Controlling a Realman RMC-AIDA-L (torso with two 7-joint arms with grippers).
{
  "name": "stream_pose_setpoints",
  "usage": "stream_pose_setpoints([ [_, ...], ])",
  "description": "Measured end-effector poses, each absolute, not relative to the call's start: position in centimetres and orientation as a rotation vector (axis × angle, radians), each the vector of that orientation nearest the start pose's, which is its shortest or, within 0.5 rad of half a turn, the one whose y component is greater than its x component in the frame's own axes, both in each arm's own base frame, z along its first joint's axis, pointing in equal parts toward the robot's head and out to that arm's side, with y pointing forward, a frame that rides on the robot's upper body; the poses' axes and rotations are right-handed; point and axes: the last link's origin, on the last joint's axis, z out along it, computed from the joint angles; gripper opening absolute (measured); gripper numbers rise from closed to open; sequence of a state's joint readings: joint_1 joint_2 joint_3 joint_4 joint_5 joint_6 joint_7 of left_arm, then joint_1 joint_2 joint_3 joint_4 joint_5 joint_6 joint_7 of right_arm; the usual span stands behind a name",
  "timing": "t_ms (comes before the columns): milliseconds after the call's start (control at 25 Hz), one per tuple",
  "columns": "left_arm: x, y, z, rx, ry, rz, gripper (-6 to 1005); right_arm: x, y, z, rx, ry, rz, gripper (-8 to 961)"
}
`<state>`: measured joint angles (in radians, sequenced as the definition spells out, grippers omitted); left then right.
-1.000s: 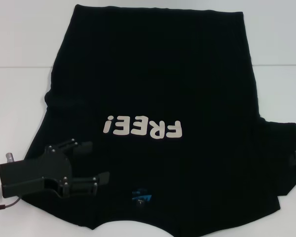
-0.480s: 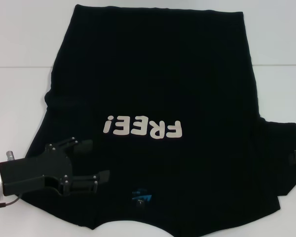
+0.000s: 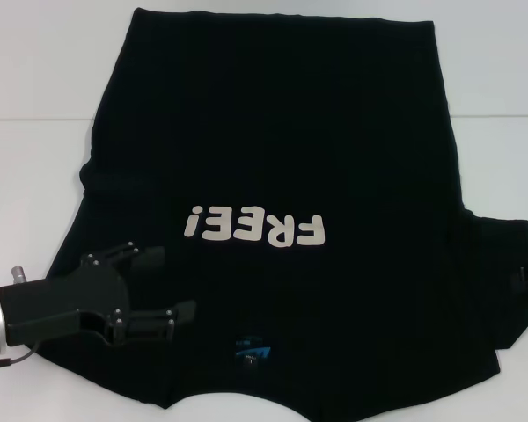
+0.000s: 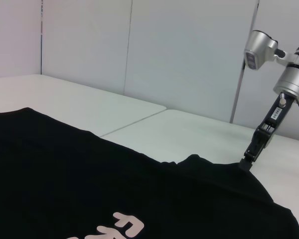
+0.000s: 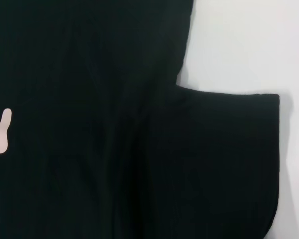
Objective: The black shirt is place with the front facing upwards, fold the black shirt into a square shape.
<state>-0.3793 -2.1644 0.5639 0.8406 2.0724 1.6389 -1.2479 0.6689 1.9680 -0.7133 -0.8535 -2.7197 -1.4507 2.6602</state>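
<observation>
Centrally, the black shirt (image 3: 282, 176) lies flat on the white table (image 3: 35, 176), lettering up, collar at 6 o'clock. Left gripper (image 3: 163, 286), jaws apart, hovers over the 8 o'clock sleeve. Right gripper (image 4: 248, 162) touches the 4 o'clock sleeve; its jaw state cannot be told.

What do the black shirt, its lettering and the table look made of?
Black shirt: soft matte knit cloth, judging by its limp drape and faint creases. The lettering: flat cream print, likely vinyl or ink, with crisp edges. The table: smooth white matte board, probably laminate, with a seam line.
</observation>
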Motion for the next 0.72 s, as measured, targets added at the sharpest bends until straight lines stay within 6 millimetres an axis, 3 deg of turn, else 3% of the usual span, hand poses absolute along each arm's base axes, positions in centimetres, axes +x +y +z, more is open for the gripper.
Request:
stream_pose_setpoints([
  [120,-29.01,28.97,1.05,-2.634,-0.517,-0.653,948,30.95,37.36,6.93,-1.991,1.798,-0.145,706],
  [720,-28.93,29.09,1.14,-2.625,-0.517,-0.665,948,30.66,37.77,7.14,-1.993,1.781,-0.141,66],
])
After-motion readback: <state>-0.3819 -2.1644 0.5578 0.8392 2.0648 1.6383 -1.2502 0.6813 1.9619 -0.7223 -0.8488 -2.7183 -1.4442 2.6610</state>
